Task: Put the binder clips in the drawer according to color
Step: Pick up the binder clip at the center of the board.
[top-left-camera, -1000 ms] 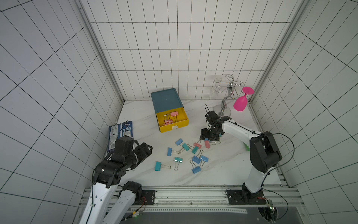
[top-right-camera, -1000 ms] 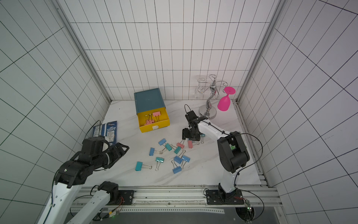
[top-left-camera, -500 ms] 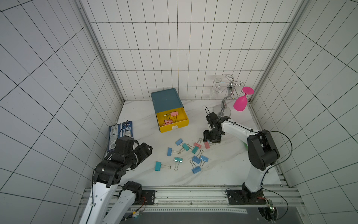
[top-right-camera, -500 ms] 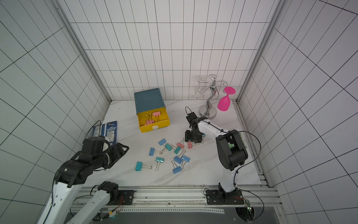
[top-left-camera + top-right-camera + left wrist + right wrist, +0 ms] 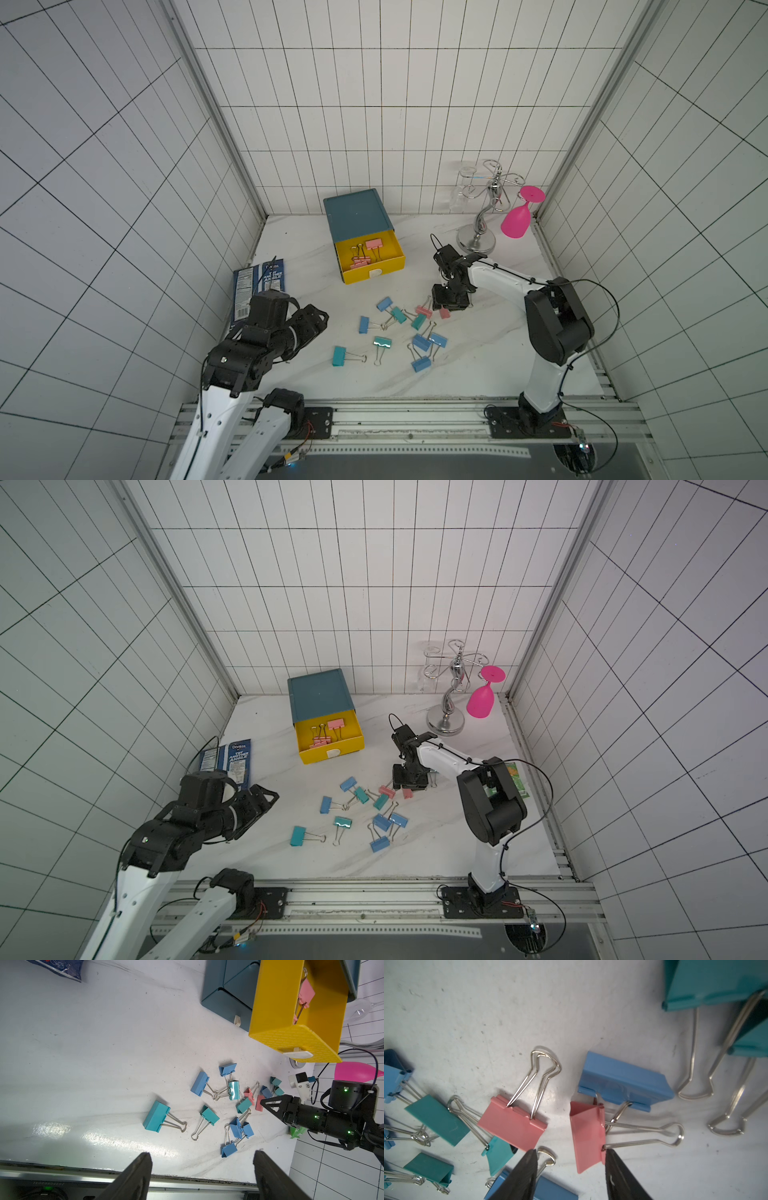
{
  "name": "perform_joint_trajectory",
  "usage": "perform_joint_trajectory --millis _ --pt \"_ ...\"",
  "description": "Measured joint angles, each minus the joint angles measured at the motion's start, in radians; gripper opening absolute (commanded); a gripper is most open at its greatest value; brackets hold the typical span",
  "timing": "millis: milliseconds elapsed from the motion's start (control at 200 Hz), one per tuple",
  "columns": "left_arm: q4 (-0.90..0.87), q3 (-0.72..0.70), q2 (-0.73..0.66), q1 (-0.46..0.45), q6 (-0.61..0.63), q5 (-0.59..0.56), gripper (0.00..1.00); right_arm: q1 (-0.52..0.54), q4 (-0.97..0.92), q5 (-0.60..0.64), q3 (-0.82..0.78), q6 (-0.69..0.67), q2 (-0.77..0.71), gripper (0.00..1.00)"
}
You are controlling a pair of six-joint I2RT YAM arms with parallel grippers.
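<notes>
Right wrist view shows one pink clip [image 5: 586, 1136] lying on the white table [image 5: 488, 1012], its wire handles stretched out flat. A blue clip [image 5: 625, 1082] touches its hinge corner and a second pink clip [image 5: 512, 1124] lies just beside it. The right gripper [image 5: 570, 1152] is low over the table with its jaws parted on either side of the first pink clip. One fingertip [image 5: 609, 1154] meets the clip's hinge edge and the other stands off with a gap, so nothing is clamped yet.

In a top view the other binder clips [image 5: 422, 341], blue and teal, lie scattered mid-table, some with handles tangled. Behind them stands the drawer cabinet [image 5: 357, 212]. Its yellow drawer [image 5: 374, 272] is pulled out and holds several pink clips [image 5: 374, 244]. From the left wrist view, the two teal drawers [image 5: 226, 991] below look pushed in.

The left gripper [image 5: 202, 1153] hangs near the front rail, well apart from the clips, with its jaws spread wide and nothing between them. A blue snack bag [image 5: 259, 286] lies by the left wall. A metal glass rack [image 5: 478, 239] stands in the far right corner with a pink glass [image 5: 517, 220] hanging upside down from it.
</notes>
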Motion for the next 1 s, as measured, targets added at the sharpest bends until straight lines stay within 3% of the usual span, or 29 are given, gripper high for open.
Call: perform_joint_trajectory --millis 425,1000 --pt "-0.003 -0.005 -0.017 0.0 0.0 0.0 0.81 0.0 -0.026 0.042 0.026 0.0 0.05 0.49" --pt "-0.003 -0.005 -0.017 0.0 -0.001 0.003 0.81 0.019 -0.026 0.045 0.027 0.005 0.069 0.3"
